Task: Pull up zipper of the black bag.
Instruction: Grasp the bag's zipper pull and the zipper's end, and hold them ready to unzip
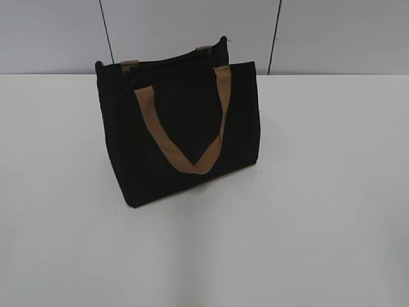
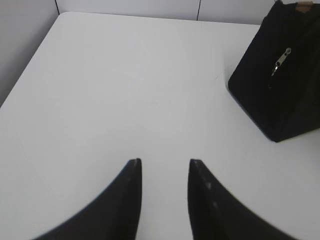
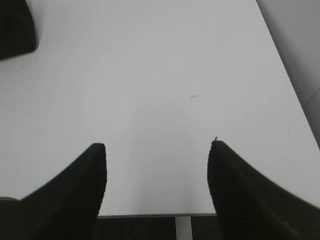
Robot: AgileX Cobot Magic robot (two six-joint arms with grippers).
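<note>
The black bag (image 1: 179, 128) stands upright on the white table, a tan handle hanging down its front. In the left wrist view the bag (image 2: 280, 90) is at the far right, and the silvery zipper pull (image 2: 281, 60) hangs on its end face. A corner of the bag (image 3: 15, 27) shows at the top left of the right wrist view. My left gripper (image 2: 165, 162) is open and empty above bare table, well left of the bag. My right gripper (image 3: 157, 146) is open and empty near the table's front edge. Neither gripper shows in the exterior view.
The white table (image 1: 307, 224) has an edge at the left (image 2: 25, 70) in the left wrist view and edges at the front (image 3: 150, 216) and right in the right wrist view. A grey panelled wall (image 1: 332, 32) stands behind.
</note>
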